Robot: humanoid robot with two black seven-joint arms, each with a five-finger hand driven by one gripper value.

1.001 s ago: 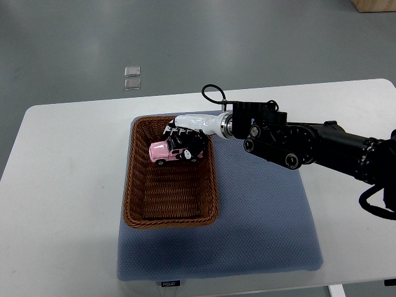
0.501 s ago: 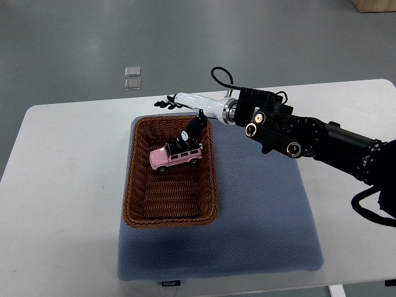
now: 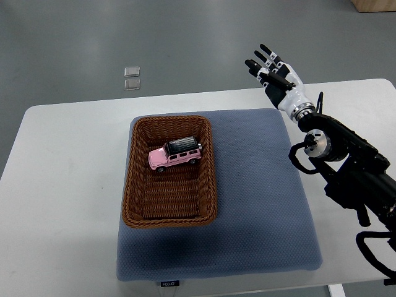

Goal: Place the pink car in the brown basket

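Note:
The pink car (image 3: 174, 153), with its black roof, lies inside the brown basket (image 3: 132, 185), in the far half, free of any hand. My right hand (image 3: 272, 69) is raised over the table's far edge, well to the right of the basket, fingers spread and holding nothing. Its black arm (image 3: 346, 167) comes in from the right edge. The left arm does not show.
The basket sits on a blue-grey mat (image 3: 260, 204) on a white table (image 3: 62, 185). Two small clear squares (image 3: 132, 77) lie on the grey floor beyond the table. A wooden corner (image 3: 374, 5) shows at the top right.
The right hand let go of the pink car in the basket, then lifted and swung far right, away from the basket. The car now rests alone.

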